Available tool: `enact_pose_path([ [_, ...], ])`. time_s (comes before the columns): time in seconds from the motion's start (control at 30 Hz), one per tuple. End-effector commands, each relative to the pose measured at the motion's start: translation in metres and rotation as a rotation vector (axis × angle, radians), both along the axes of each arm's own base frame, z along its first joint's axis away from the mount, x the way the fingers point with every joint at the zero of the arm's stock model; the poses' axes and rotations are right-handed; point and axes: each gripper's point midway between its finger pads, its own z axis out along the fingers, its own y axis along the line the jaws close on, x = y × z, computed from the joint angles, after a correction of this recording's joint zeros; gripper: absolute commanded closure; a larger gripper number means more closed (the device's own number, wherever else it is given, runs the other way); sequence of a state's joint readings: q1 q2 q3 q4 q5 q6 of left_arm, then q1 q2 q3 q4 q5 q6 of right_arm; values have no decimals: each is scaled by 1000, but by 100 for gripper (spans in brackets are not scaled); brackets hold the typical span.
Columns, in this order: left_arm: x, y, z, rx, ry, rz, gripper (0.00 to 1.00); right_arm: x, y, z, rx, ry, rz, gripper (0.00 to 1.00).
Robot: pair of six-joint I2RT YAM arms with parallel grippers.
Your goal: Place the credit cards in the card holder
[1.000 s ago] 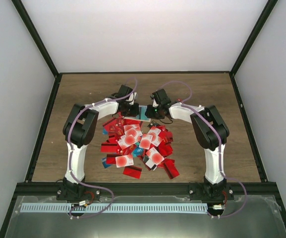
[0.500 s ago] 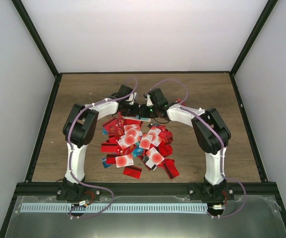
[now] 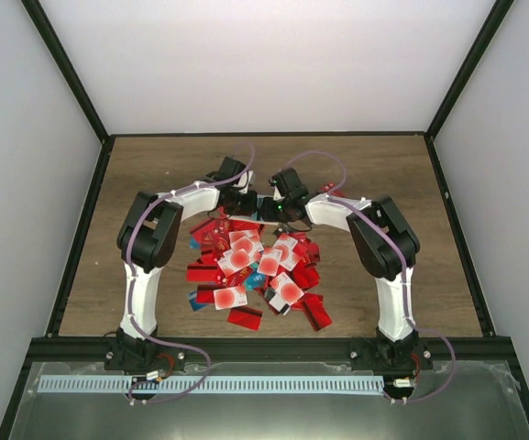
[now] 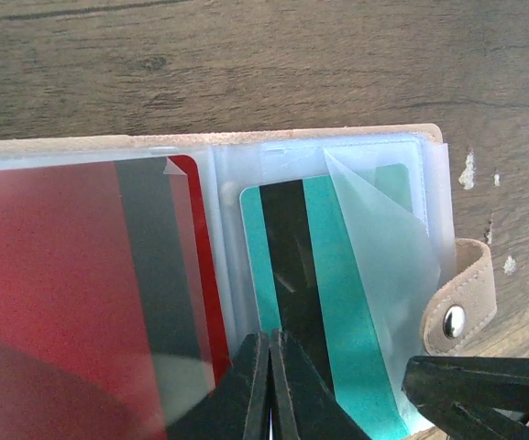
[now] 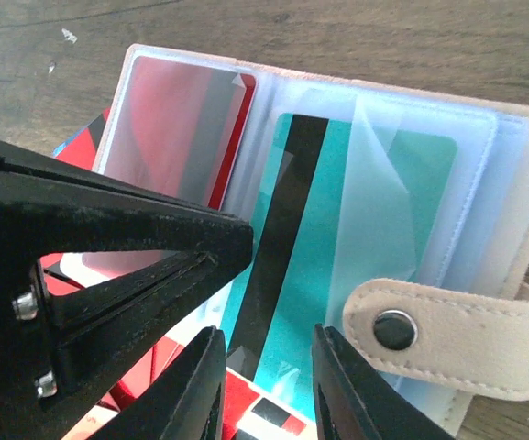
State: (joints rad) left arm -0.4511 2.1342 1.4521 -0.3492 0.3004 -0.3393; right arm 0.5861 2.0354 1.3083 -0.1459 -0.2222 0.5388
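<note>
The beige card holder (image 4: pixel 356 134) lies open on the wood beyond the card pile, its clear sleeves up and its snap strap (image 5: pixel 466 339) loose. A red card (image 4: pixel 62 275) sits in its left sleeve. A teal card with a black stripe (image 4: pixel 324 247) lies partly under a lifted clear flap on the right side. My left gripper (image 4: pixel 270 341) is shut, its tips pressing at the fold between the two sleeves. My right gripper (image 5: pixel 266 367) is open, with a finger on each side of the near end of the teal card (image 5: pixel 324 229).
The loose heap of red, white and teal cards (image 3: pixel 255 270) lies in the middle of the table, just in front of both grippers (image 3: pixel 259 207). My left gripper's shut fingers (image 5: pixel 108 247) fill the left of the right wrist view, close beside the right fingers.
My right gripper has moved left, up to the left gripper over the holder. The left arm has stayed put.
</note>
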Motion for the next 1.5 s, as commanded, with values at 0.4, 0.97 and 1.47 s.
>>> enact_pose_path([
  [0.4,0,0,-11,13,21,-6,96,27,-31,16,-97,-87,-97,70],
  [0.97,-2,-5,-12,-10,34,-21,96,27,-27,6,54,-2,-54,65],
  [1.47,-4,-6,-13,-15,39,-26,96,-3,-31,16,115,29,-20,63],
])
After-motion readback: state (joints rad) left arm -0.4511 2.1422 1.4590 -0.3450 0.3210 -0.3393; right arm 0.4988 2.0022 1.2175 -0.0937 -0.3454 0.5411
